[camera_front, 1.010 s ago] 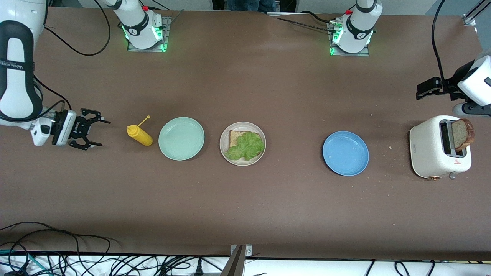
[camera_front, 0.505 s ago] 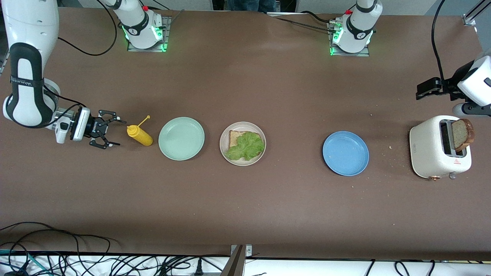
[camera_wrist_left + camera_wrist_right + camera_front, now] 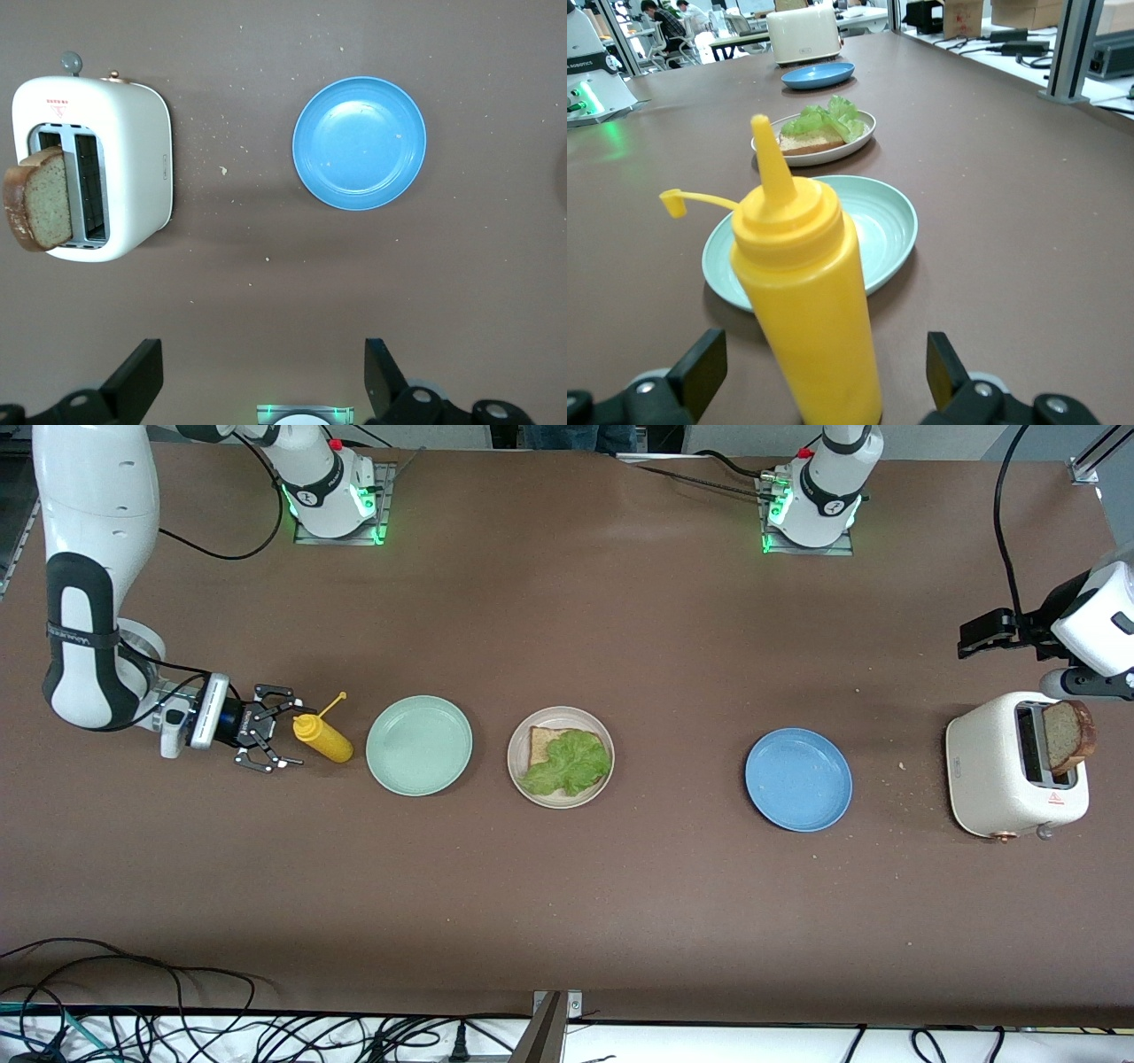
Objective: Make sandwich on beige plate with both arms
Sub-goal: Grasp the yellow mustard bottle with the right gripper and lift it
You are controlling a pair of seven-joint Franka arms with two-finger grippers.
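A: What do we see nearest the front camera?

B: The blue plate, then the toaster with a bread slice standing in its slot, at the left arm's end of the table.

A: And the beige plate?

B: Mid-table, beside the mint green plate; it carries a bread slice with a lettuce leaf on top.

A: The grippers?

B: We find the right gripper low at the yellow squeeze bottle, jaws wide on either side of it, gripping nothing. The left gripper hangs spread wide and empty above the table near the toaster.
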